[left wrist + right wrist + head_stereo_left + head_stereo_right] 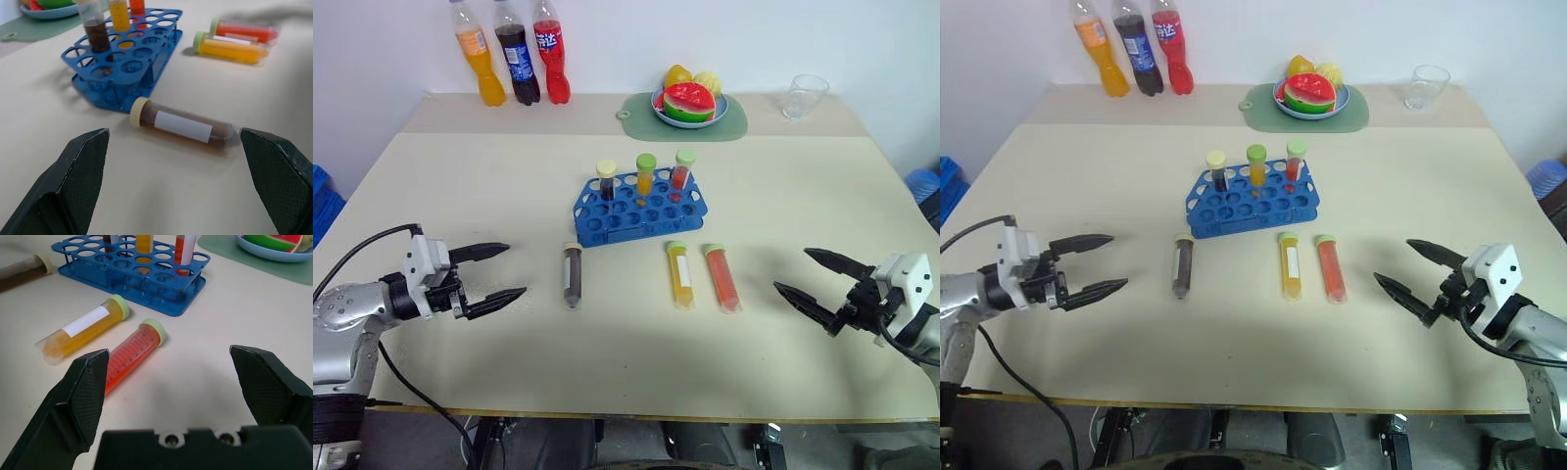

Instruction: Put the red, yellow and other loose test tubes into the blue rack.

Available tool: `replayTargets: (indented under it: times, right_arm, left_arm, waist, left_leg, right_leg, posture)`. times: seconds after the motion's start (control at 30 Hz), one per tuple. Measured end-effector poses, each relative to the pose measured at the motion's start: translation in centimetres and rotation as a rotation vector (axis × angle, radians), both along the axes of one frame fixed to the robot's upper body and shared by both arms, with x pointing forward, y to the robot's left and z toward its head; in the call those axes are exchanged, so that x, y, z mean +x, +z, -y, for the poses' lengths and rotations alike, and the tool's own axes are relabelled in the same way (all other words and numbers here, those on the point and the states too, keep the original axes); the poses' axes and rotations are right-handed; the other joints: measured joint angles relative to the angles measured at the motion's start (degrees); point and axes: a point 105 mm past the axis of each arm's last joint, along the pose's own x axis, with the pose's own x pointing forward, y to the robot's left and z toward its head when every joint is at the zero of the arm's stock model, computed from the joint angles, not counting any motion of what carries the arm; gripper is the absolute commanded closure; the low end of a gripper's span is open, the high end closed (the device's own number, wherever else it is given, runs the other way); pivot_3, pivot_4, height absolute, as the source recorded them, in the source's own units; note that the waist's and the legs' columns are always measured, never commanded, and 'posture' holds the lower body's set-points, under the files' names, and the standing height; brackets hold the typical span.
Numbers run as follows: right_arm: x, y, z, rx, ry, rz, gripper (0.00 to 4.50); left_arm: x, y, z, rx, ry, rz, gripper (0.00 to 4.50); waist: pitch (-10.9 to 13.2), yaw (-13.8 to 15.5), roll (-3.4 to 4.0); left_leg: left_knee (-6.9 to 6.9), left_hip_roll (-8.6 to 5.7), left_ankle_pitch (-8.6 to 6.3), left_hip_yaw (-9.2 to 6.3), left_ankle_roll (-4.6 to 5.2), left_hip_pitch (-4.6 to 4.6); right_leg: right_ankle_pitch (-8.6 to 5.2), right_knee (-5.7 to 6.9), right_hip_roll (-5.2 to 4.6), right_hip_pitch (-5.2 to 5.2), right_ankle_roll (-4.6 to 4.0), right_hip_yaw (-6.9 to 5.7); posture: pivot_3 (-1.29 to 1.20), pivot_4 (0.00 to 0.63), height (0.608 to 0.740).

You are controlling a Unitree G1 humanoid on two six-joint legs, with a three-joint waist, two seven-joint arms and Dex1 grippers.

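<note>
Three loose test tubes lie flat before the blue rack as the left gripper and right gripper hover spread wide, empty.

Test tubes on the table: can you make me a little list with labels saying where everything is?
In rack: three tubes upright in the blue rack, back row
Lying loose: brown tube, yellow tube, red tube, all in front of the rack
Left hand: open, empty, beside the brown tube
Right hand: open, empty, beside the red tube
</note>
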Motion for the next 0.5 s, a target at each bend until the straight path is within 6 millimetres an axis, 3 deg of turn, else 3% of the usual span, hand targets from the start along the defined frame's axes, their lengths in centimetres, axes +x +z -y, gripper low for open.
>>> replayTargets:
  times: [0.3,0.5]
  right_arm:
    - [1.3,0.7,-0.8,-0.013,0.007,0.044,0.11]
    - [2.0,1.1,-3.1,0.058,0.043,-0.013,0.11]
  left_arm:
    - [0.4,-0.2,0.8,-0.022,-0.013,-0.015,0.12]
    - [0.9,1.0,1.5,-0.032,-0.121,0.011,0.12]
  waist:
    - [0.02,0.09,-0.03]
    - [0.02,-0.08,-0.03]
  left_leg:
    - [-0.01,-0.01,0.0,-0.01,0.0,-0.01]
    - [0.01,-0.02,0.0,-0.01,0.0,0.0]
  right_leg:
    - [0.03,0.0,0.0,-0.01,0.05,-0.01]
    - [0.02,0.04,0.01,-0.02,0.02,0.0]
  posture:
    - [0.0,0.15,0.74]
    - [0.0,0.15,0.74]
